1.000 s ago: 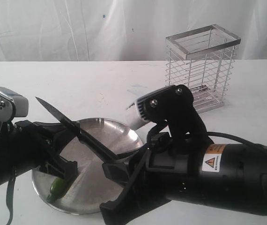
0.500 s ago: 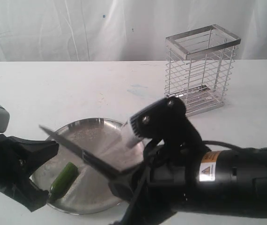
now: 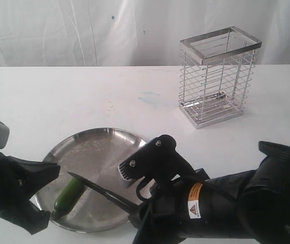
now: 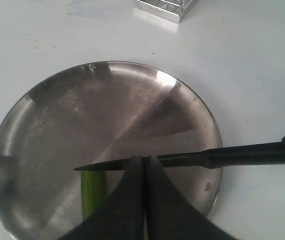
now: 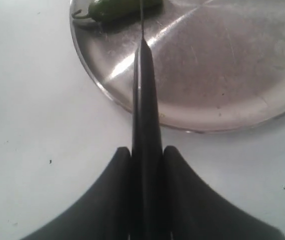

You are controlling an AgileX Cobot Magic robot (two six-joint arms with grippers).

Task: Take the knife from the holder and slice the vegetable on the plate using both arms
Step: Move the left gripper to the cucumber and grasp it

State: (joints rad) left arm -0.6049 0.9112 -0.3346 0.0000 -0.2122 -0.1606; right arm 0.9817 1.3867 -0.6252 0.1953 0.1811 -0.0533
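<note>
The green vegetable (image 3: 68, 195) lies near the front left rim of the steel plate (image 3: 100, 147). My right gripper (image 3: 141, 212) is shut on the handle of the black knife (image 3: 102, 189). The blade slants low over the plate, with its tip above the vegetable's far end; I cannot tell whether they touch. In the right wrist view the knife (image 5: 145, 100) runs straight out from the right gripper (image 5: 146, 152) toward the vegetable (image 5: 117, 7). My left gripper (image 3: 53, 171) is shut and empty at the plate's left edge. In the left wrist view the left gripper (image 4: 143, 163) sits in front of the knife (image 4: 222, 156) and beside the vegetable (image 4: 93, 189).
The chrome wire holder (image 3: 219, 76) stands empty at the back right of the white table, well away from the plate. A corner of the holder (image 4: 167, 6) shows in the left wrist view. A white curtain backs the table.
The right arm has dropped and brought the knife from high above the plate down to just over the vegetable. The left gripper has pulled back off the vegetable to the plate's left edge.
</note>
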